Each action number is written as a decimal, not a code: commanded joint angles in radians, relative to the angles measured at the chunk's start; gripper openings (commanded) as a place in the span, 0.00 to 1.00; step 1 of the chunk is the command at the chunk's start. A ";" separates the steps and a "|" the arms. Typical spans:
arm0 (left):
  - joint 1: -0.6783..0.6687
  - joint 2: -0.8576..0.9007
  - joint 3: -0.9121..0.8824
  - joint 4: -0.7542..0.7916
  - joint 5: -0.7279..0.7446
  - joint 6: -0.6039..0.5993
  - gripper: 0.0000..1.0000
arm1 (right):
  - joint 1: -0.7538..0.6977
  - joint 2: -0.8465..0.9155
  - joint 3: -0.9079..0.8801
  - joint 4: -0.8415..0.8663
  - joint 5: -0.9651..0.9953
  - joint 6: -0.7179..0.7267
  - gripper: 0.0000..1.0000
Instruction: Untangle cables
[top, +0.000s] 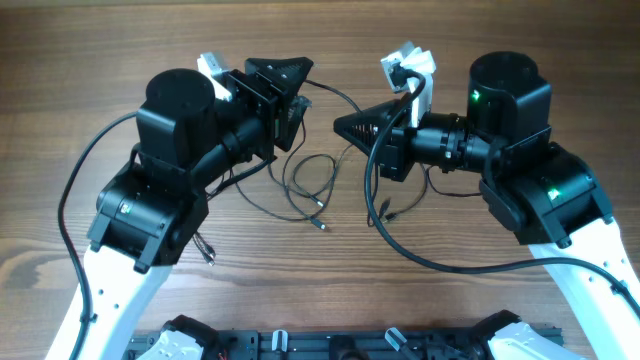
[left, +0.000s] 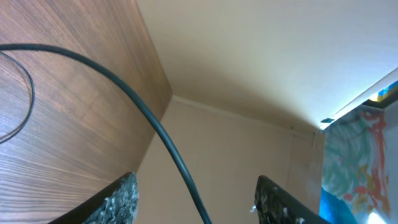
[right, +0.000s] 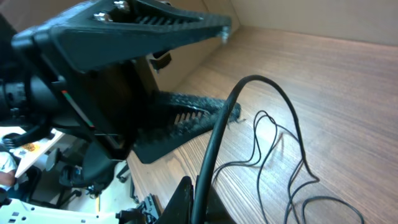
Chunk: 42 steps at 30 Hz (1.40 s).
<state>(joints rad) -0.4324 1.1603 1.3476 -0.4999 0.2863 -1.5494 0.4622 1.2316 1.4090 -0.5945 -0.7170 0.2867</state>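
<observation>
Several thin black cables (top: 310, 190) lie looped on the wooden table between the two arms. My right gripper (top: 340, 125) is shut on one black cable (right: 214, 149), which rises from the shut jaws (right: 196, 182), arcs over and drops to the loose loops (right: 273, 143). My left gripper (top: 295, 92) faces it from the left with its jaws open. In the left wrist view a black cable (left: 155, 130) runs down between the spread fingers (left: 118, 199) of the left gripper (left: 198, 180), touching neither. The left gripper (right: 230, 68) also fills the upper left of the right wrist view.
Thicker black arm cables curve along the table at the left (top: 75, 190) and at the front right (top: 440, 265). A black rail (top: 340, 345) runs along the front edge. The table's far edge meets a beige wall (left: 249, 81).
</observation>
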 joint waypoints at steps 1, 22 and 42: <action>0.003 0.026 0.001 0.003 0.025 0.026 0.63 | 0.003 0.006 0.010 0.021 -0.047 0.002 0.04; 0.003 0.027 0.001 0.078 0.046 0.017 0.04 | 0.003 0.006 0.010 -0.004 -0.040 0.001 0.05; 0.063 0.152 0.340 0.394 -0.493 0.682 0.04 | 0.003 0.010 0.005 -0.169 0.160 0.002 1.00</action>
<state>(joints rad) -0.4149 1.2316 1.6104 -0.0837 -0.1318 -0.9699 0.4622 1.2324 1.4090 -0.7631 -0.5735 0.2901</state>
